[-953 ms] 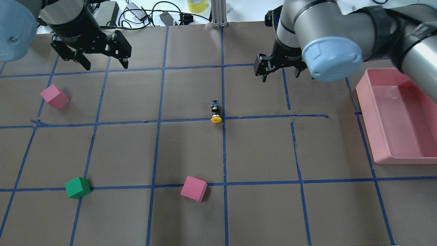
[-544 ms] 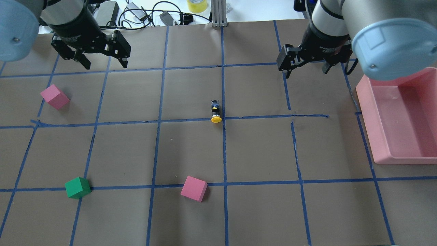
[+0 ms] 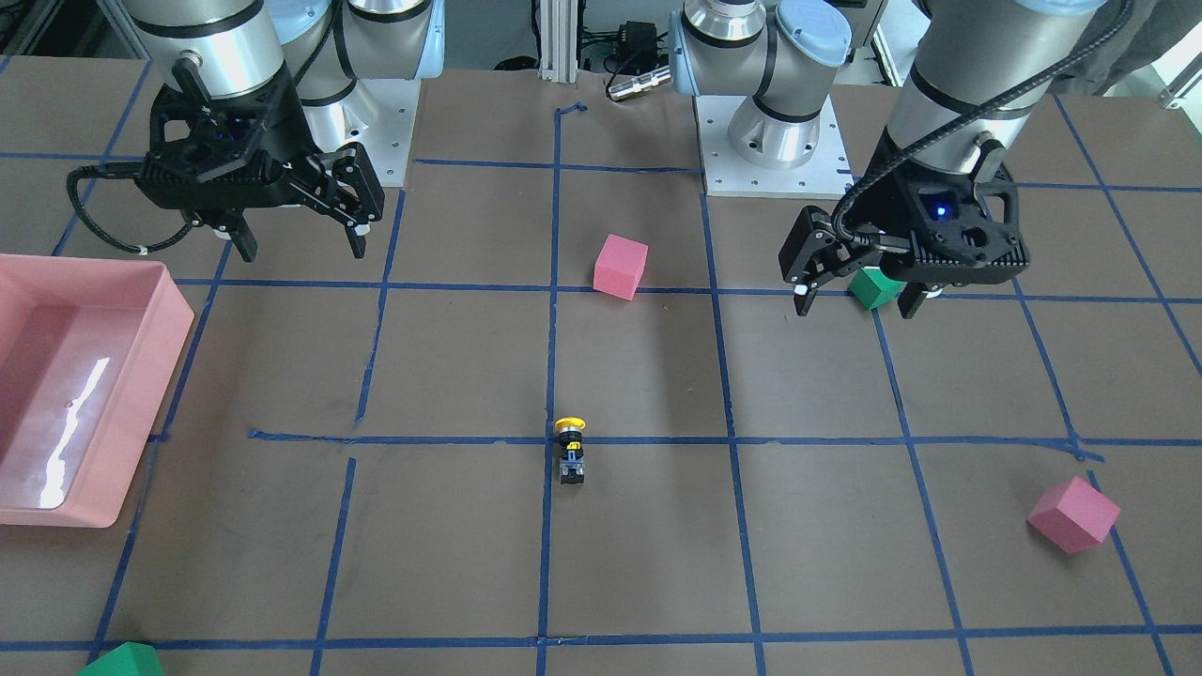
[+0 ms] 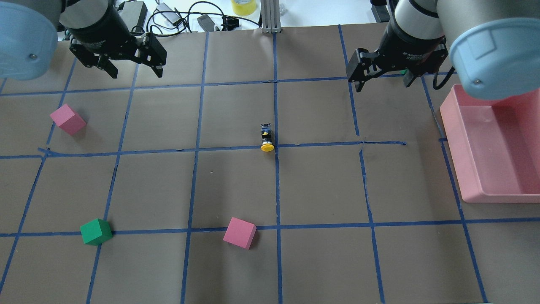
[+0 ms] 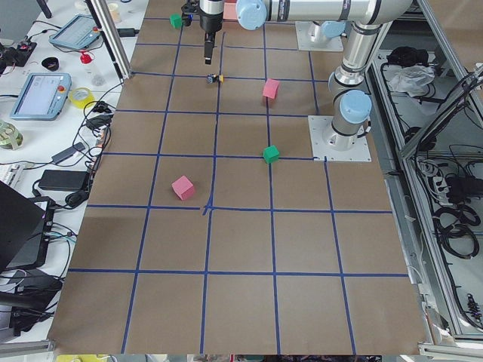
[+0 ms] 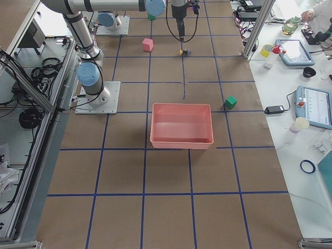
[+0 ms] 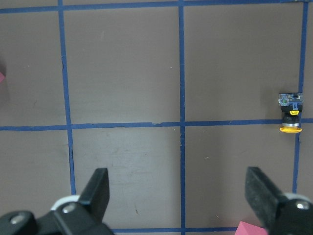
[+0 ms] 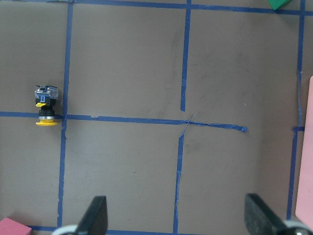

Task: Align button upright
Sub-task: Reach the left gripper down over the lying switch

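button (image 4: 266, 139): yellow cap; black and grey body with a small yellow mark.
table (image 4: 236, 185): plain brown covering, marked with a grid of blue tape lines.
tray (image 4: 498, 196): pink throughout, no pattern.
cube 1 (image 4: 67, 119): pink, plain.
cube 2 (image 4: 239, 232): pink, plain.
cube 3 (image 4: 95, 232): green, plain.
cube 4 (image 3: 117, 662): green, plain.
left gripper (image 4: 136, 75): black.
right gripper (image 4: 383, 84): black.
left arm (image 4: 21, 38): silver tube sections, light blue joint cap.
right arm (image 4: 485, 42): silver tube sections, light blue joint cap.
tape roll (image 4: 243, 6): yellow.
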### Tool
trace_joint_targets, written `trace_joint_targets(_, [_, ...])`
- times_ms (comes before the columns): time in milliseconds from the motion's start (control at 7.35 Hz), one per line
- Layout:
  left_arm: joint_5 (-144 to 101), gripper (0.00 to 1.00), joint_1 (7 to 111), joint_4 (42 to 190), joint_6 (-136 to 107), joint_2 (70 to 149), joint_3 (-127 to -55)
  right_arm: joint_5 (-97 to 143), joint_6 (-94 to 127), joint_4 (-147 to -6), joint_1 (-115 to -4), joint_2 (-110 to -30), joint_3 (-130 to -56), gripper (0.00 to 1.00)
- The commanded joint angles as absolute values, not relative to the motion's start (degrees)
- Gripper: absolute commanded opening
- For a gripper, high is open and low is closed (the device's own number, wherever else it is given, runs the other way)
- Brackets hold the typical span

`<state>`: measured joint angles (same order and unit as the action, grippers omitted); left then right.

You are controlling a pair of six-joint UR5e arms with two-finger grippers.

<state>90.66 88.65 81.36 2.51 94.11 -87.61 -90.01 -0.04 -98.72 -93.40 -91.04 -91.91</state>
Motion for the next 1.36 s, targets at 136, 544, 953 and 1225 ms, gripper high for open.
trace_joint_targets(136, [90.88,1.0,91.4,81.12,-3.04,92.99,-94.47,-90.52,-0.62,-98.53,-93.17,-90.97,-91.58,1.0])
trace_joint_targets(544, [86.87,1.0,94.64,76.86,-7.82,93.69,-97.27,-90.62,-0.09,-98.44,-93.16,-91.05,-91.58,1.0])
trace_joint_targets(953, [87.54,1.0,103.34,47.65,-15.1,95.53,-111.92,-90.0,0.09,-98.61,-93.16,-90.88,-92.19,1.0])
trace_joint_targets(1225, [91.99,1.0,108.08,29.71,-16.08,98.77,-119.67,-90.09,0.18,-98.52,-93.08,-90.79,-92.2,1.0])
